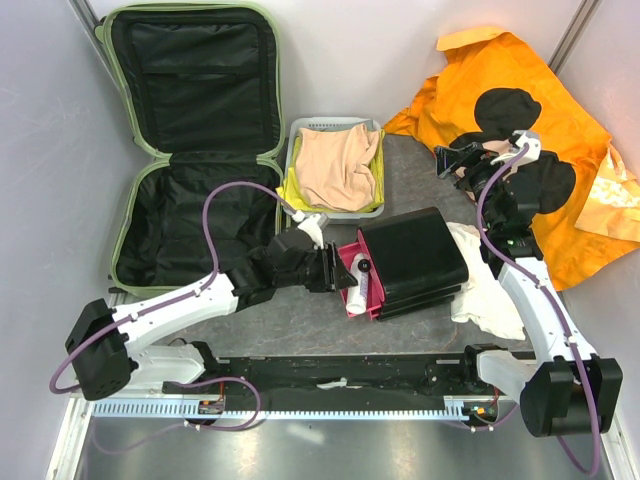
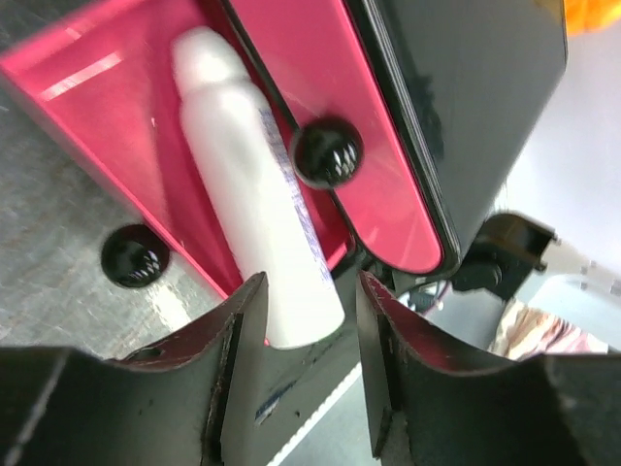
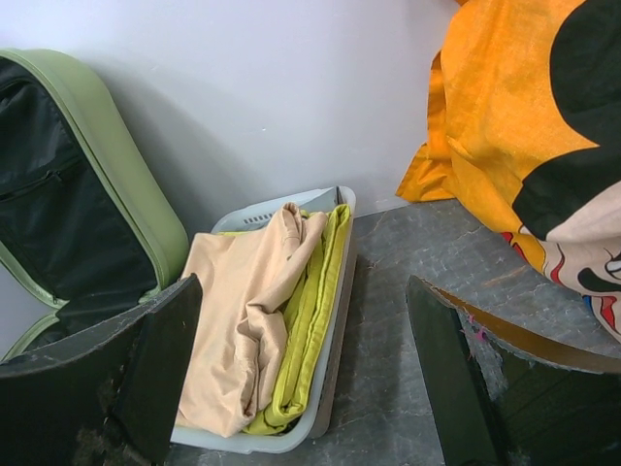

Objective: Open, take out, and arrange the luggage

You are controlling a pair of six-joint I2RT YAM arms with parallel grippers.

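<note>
Luggage (image 1: 190, 90) open far left, left hand (image 1: 345, 272) to its right, apart

No readable text anywhere, far as I can see. Closest thing: the white bottle (image 2: 254, 209) lying in the open pink drawer (image 2: 107, 107) of the black box (image 1: 412, 252) has a thin strip of bluish print along its side. It's too blurred & small to make out, so no brand, no nr. Right of the box & behind it, the orange cloth (image 1: 530, 95) carries a black, white & red cartoon pic, no letters showing on it.
</note>
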